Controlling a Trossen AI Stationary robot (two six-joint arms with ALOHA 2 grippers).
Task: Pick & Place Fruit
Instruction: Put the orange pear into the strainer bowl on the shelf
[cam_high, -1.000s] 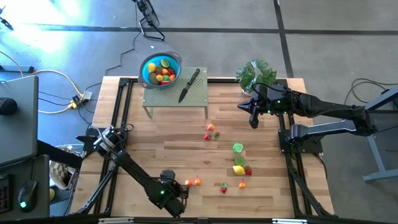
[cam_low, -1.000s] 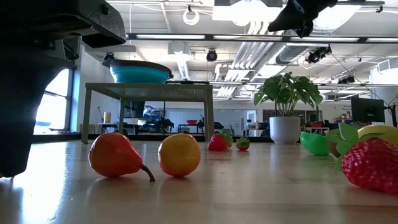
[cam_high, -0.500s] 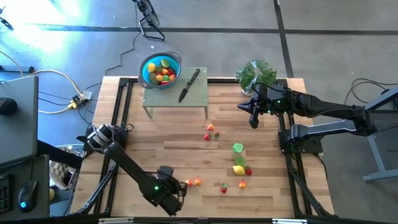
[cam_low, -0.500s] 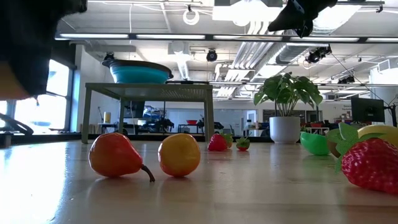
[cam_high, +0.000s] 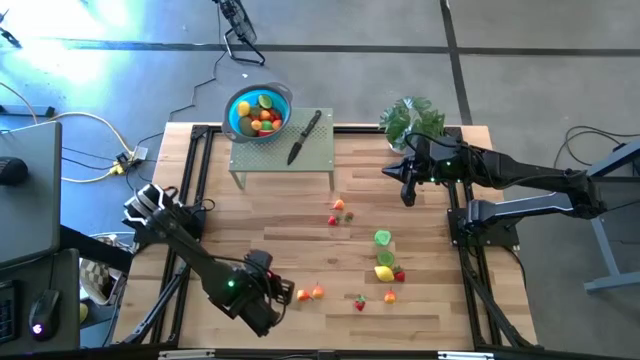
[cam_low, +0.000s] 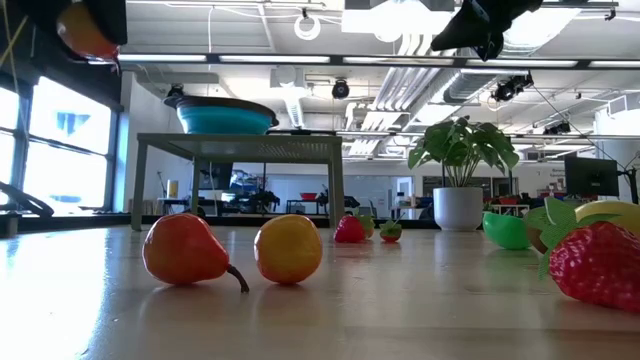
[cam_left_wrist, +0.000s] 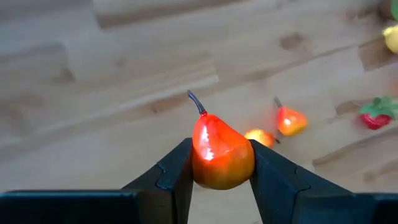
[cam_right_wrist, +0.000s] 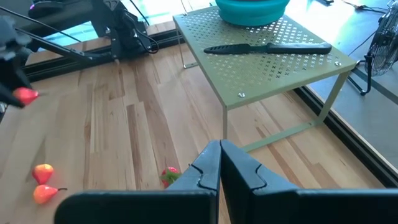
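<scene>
Left wrist view: left gripper fingers clamp a red pear, stem forward, lifted clear so it can travel. Below, past the fingertips, two more fruit lie on the table. Right gripper waits, fingers closed empty, short of the blue bowl.

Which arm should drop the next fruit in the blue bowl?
Left. The left gripper already holds a red-orange pear above the table; the right gripper is shut, empty, near the plant.

The wooden table carries scattered fruit, a green stand and a potted plant.
</scene>
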